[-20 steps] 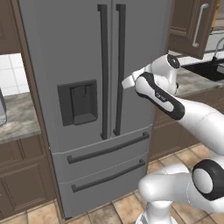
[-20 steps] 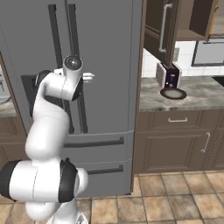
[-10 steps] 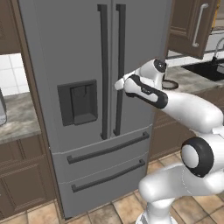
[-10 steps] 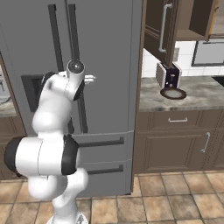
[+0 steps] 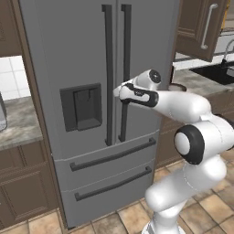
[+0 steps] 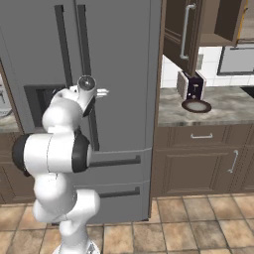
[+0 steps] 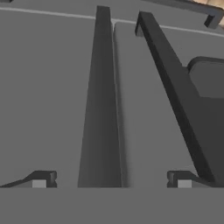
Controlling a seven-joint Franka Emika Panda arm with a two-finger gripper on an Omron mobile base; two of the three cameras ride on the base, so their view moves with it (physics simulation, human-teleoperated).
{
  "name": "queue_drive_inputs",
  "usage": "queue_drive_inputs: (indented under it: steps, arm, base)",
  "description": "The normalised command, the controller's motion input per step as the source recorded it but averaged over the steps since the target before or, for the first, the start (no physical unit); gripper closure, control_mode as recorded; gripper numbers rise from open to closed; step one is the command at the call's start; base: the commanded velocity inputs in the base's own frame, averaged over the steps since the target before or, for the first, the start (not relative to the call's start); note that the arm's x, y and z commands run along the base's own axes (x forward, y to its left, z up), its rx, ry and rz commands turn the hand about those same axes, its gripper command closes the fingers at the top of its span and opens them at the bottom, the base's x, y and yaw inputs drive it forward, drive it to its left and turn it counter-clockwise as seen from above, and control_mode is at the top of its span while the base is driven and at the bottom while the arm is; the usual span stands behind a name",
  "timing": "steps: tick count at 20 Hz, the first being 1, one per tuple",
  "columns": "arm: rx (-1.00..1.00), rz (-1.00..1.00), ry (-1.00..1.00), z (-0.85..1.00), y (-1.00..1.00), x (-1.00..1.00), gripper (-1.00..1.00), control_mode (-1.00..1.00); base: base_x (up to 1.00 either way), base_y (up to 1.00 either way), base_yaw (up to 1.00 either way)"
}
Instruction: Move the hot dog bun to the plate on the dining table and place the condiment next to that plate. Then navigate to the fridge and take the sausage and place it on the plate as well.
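While doors are closed, sausage is presumably inside the fridge (image 5: 91,91), unseen; left of centre seam sits the dispenser panel (image 5: 82,106); at the seam, claw (image 7: 111,181) released, straddling one bar handle (image 7: 101,109); handle looks rigid, smooth, possibly slippery; grab mid-bar, expect a heavy, sealed door.
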Motion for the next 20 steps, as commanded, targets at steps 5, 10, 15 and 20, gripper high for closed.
queue_drive_inputs:
  steps: [5, 10, 15, 20]
  arm:
    - [0.00, -0.03, -0.03, -0.14, 0.00, 0.63, -1.00, -1.00]
    - [0.00, -0.06, 0.00, -0.12, 0.00, 0.60, 1.00, -1.00]
    - [0.02, -0.04, 0.01, 0.07, -0.11, 0.05, 1.00, -1.00]
    - [0.10, -0.06, 0.00, 0.53, -0.49, -0.47, 1.00, -1.00]
  base:
    - [0.00, 0.00, 0.00]
    - [0.00, 0.00, 0.00]
    - [0.00, 0.00, 0.00]
    - [0.00, 0.00, 0.00]
